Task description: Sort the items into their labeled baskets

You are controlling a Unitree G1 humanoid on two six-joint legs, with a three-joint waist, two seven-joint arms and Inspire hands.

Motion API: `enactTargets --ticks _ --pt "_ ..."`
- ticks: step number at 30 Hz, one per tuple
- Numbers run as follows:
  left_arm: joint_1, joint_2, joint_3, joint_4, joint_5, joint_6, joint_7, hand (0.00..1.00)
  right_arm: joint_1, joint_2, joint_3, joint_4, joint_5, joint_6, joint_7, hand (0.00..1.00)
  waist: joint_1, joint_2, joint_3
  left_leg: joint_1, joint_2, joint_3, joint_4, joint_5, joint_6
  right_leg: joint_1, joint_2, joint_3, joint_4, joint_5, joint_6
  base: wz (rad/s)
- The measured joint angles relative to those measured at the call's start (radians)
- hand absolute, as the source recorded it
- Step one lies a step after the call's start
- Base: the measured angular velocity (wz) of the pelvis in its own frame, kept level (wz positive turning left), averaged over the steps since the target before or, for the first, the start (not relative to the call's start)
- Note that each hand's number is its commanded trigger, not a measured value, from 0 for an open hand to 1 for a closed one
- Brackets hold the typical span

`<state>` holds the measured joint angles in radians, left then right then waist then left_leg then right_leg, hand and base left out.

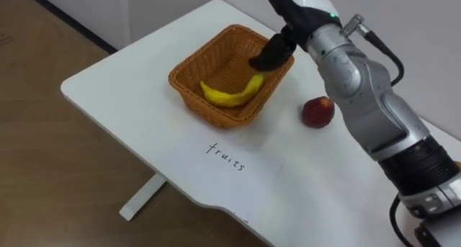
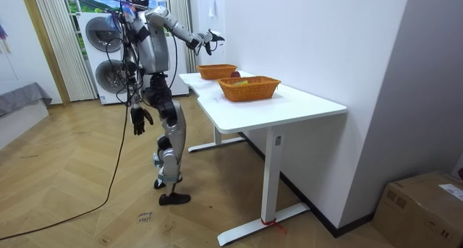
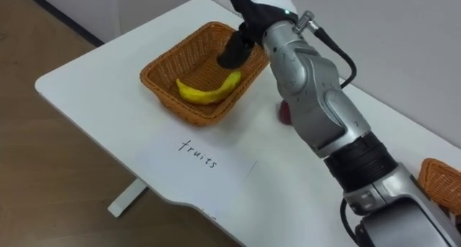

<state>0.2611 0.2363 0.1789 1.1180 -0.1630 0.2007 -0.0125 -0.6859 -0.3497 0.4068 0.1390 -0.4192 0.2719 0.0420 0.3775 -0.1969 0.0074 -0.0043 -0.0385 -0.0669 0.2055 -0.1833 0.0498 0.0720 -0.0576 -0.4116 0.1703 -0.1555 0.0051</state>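
Banana lies in the wicker basket, along its near wall. Right hand hangs over the basket's far-right rim, just above the banana's upper tip; it's spread open. Apple sits on the table, just right of the basket. Left hand hangs well away from the basket, fingers loose.

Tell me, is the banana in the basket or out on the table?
In. The banana lies on the floor of the wicker basket, within its rim; the right robot hand is over one end.
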Motion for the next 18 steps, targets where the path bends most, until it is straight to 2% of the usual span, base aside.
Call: enactTargets --ticks 2,4,7,10,14,16,18 --pt "0.0 -0.008 0.0 0.0 0.0 0.0 0.005 0.0 0.0 -0.001 -0.015 0.0 0.039 -0.001 -0.017 0.0 -0.011 0.013 -0.0028 0.002 -0.002 0.001 -0.001 0.001 0.002 0.001 -0.003 0.0 0.0 0.0 0.0 -0.02" --pt "0.0 -0.016 0.001 0.0 0.0 -0.002 0.005 0.0 0.001 -0.001 -0.021 0.005 0.06 -0.001 -0.032 0.0 -0.027 0.032 -0.0024 0.01 -0.006 0.001 -0.004 0.003 0.005 0.009 -0.011 0.0 0.001 0.0 0.0 0.0" --pt "-0.004 -0.017 0.0 -0.001 0.001 -0.004 0.005 0.0 0.006 -0.001 -0.04 0.007 0.065 -0.004 -0.038 0.0 -0.048 0.042 -0.0043 0.017 -0.007 0.001 -0.005 0.004 0.006 0.014 -0.013 0.0 0.004 -0.001 0.002 0.0" --pt "-0.01 -0.015 -0.027 -0.001 -0.001 -0.005 0.009 0.0 0.026 -0.001 -0.054 0.01 0.083 -0.023 -0.061 0.0 -0.066 0.044 -0.0048 0.019 -0.008 0.001 -0.003 0.005 0.007 0.018 -0.012 0.0 0.004 -0.001 0.002 0.02" --pt "-0.029 -0.027 -0.046 -0.002 0.003 -0.003 0.005 0.0 0.09 -0.001 -0.101 0.01 0.112 -0.035 -0.07 0.0 -0.08 0.06 -0.0002 0.027 -0.01 0.005 0.0 0.003 0.011 0.026 -0.014 0.003 0.004 0.001 0.004 -0.01" --pt "-0.04 -0.031 -0.046 -0.002 0.005 -0.004 -0.001 0.0 0.116 -0.001 -0.139 0.01 0.117 -0.032 -0.076 0.0 -0.081 0.079 0.0015 0.032 -0.011 0.009 -0.001 0.003 0.013 0.028 -0.021 0.004 0.008 0.001 0.005 -0.07" --pt "-0.044 -0.034 -0.046 -0.004 0.005 -0.005 -0.001 0.0 0.123 -0.001 -0.157 0.01 0.116 -0.031 -0.082 0.0 -0.089 0.093 -0.002 0.034 -0.011 0.009 -0.002 0.003 0.014 0.025 -0.023 0.005 0.017 0.001 0.006 -0.02"
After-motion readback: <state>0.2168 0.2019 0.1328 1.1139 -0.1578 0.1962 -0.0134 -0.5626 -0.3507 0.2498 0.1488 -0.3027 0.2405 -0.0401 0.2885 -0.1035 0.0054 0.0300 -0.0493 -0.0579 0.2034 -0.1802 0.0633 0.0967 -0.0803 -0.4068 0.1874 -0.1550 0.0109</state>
